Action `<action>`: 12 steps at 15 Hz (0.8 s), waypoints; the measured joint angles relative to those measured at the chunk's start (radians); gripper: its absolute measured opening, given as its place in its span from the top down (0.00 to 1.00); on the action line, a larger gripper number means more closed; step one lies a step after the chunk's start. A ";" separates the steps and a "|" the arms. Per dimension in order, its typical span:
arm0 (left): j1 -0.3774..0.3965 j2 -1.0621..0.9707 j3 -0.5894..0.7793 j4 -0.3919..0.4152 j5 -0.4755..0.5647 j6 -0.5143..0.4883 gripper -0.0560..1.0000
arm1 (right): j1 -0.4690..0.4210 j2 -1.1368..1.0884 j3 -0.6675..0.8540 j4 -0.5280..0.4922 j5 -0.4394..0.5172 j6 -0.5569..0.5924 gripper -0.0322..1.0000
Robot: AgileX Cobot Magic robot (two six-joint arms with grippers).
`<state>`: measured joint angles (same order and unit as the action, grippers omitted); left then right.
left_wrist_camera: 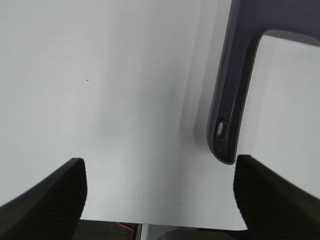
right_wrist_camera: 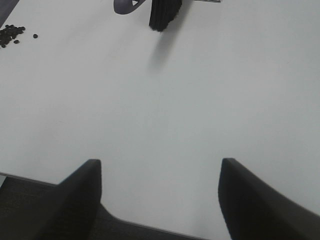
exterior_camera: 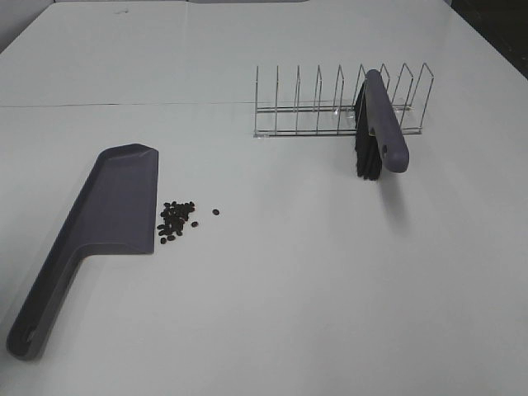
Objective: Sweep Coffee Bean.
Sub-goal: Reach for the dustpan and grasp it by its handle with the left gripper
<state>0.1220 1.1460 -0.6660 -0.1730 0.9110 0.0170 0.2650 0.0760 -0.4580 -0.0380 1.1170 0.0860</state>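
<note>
A loose cluster of dark coffee beans lies on the white table next to the open edge of a grey-purple dustpan, with one bean apart to the right. The beans also show in the right wrist view. A grey-handled brush with black bristles leans in a wire rack; its bristles show in the right wrist view. My left gripper is open over the table edge, beside the dustpan handle's end. My right gripper is open, far from the brush.
The white table stretches wide around the objects. Its near edge shows in both wrist views, with dark floor below. Neither arm shows in the exterior high view.
</note>
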 joint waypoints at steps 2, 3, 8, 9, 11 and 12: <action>-0.125 0.199 -0.008 -0.004 -0.116 -0.033 0.26 | 0.000 0.000 0.000 0.000 0.000 0.000 0.35; -0.151 0.224 -0.012 -0.003 -0.141 -0.050 0.26 | 0.000 0.000 0.000 0.000 0.000 0.000 0.35; -0.299 0.522 -0.127 0.027 -0.259 -0.178 0.26 | 0.000 0.000 0.000 0.000 0.000 0.000 0.35; -0.303 0.581 -0.158 0.028 -0.259 -0.180 0.26 | 0.000 0.000 0.000 -0.001 0.000 0.000 0.35; -0.303 0.702 -0.203 0.030 -0.279 -0.184 0.26 | 0.000 0.000 0.000 -0.001 0.000 0.000 0.35; -0.303 0.722 -0.205 0.030 -0.298 -0.184 0.28 | 0.000 0.000 0.000 -0.001 0.000 0.000 0.35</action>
<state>-0.1810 1.8680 -0.8710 -0.1430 0.6130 -0.1670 0.2650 0.0760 -0.4580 -0.0390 1.1170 0.0860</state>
